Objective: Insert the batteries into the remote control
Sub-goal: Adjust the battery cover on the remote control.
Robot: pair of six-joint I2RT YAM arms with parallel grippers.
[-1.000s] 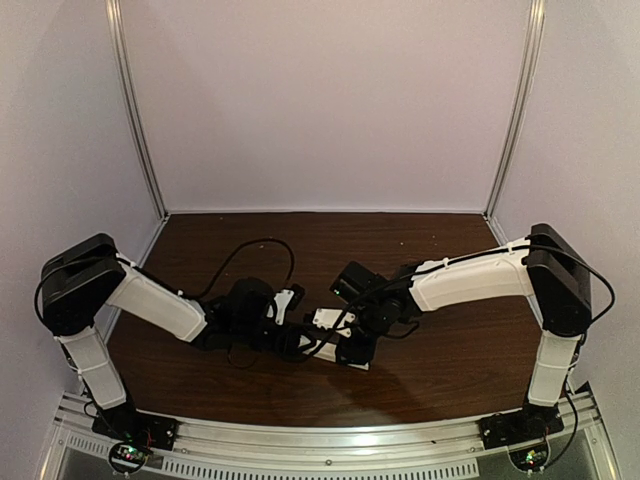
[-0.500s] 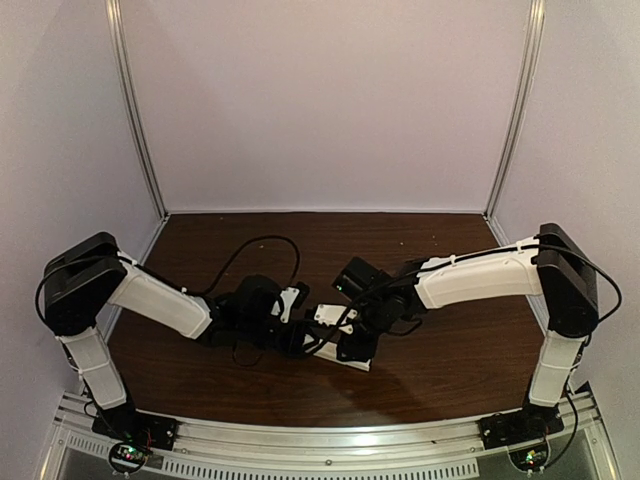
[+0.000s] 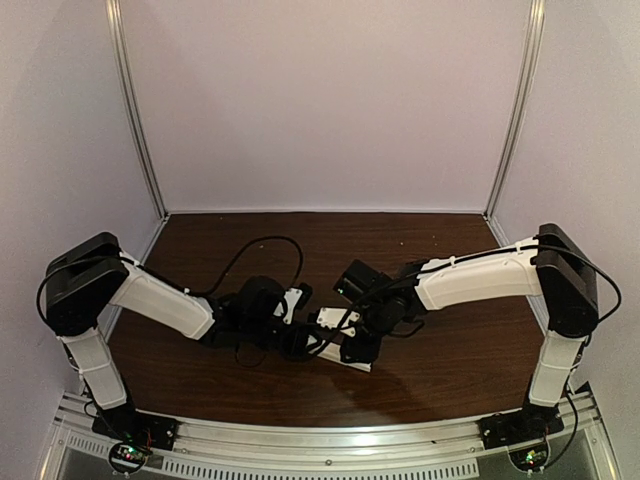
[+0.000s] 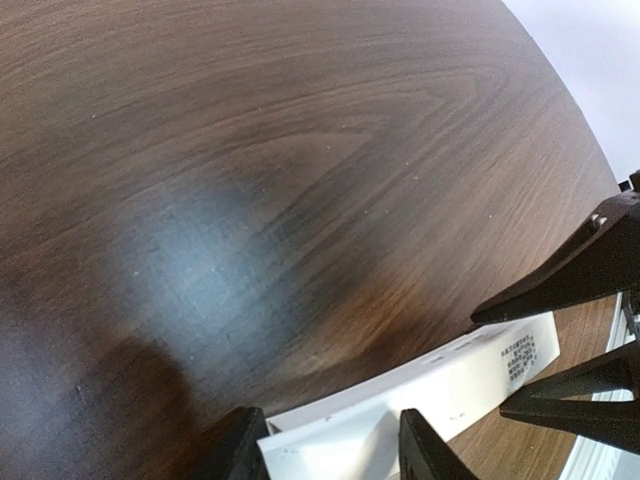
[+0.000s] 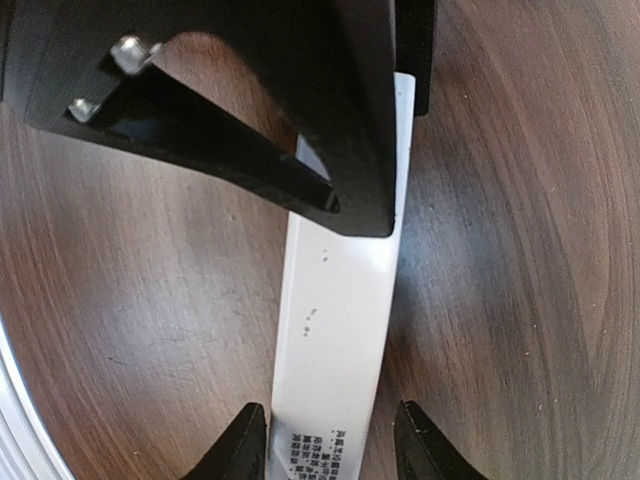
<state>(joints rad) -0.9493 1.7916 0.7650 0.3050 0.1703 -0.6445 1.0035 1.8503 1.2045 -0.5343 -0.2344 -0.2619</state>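
We see the remote control [image 5: 335, 320] near the ctr of the bench [image 3: 450, 370], a bit twd the near edge, btw the two arms. It's a slim white bar. We can't tell if it rests on the wood or sits just above it.

The left end effector [image 4: 330, 450] is clenched on the remote control. In the left wrist view its two black fingers [image 4: 240, 450] press against both long sides of the bar, w/ white plastic filling the gap. That end has a shadowed recess, and we can't tell what's in it.

The right end effector [image 5: 330, 445] straddles the opposite end, the one w/ the printed label [image 4: 528, 352]. Its fingers [image 5: 250, 445] sit just beside the bar's edges, w/ a thin sliver of wood showing on one side. We can't tell whether it's grasping or only bracketing.

In the right wrist view the left end effector's black body covers the bar's far end.

From above, the left arm [image 3: 160, 300] comes in from the left and the right arm [image 3: 470, 280] from the right, wrists nearly meeting. A black cable [image 3: 255, 245] loops behind the left wrist.
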